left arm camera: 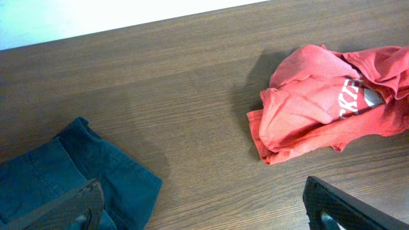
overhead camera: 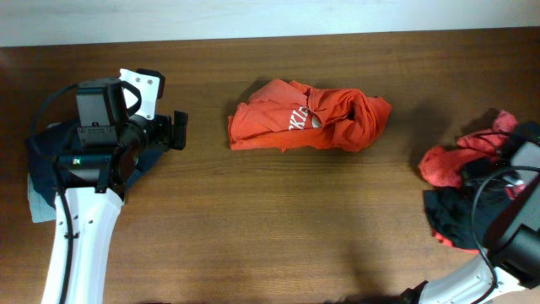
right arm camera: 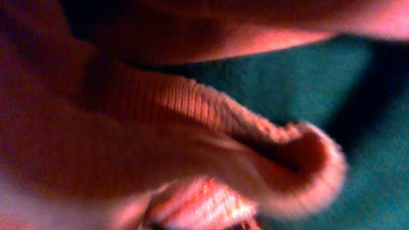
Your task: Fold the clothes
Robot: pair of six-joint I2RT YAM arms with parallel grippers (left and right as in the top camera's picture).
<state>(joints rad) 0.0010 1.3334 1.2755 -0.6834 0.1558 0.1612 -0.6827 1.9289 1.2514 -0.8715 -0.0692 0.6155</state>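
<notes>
R gripper (overhead camera: 483, 173) fingers are shut, and the red top (right arm camera: 160, 128) bunches its ribbed edge right at them, so it looks pinched. It sits on the dark clothes (overhead camera: 451, 221) at the table (overhead camera: 253, 228) edge, R side. L gripper (left arm camera: 206, 207) fingers are wide open and hold nothing, near a navy piece (left arm camera: 57, 172). Step, I think: put the red top down on the pile. Next: let go of it. Only the top cam shows the whole pile. Only the L wrist cam shows the crumpled orange-red T-shirt (left arm camera: 319, 105) up close.
</notes>
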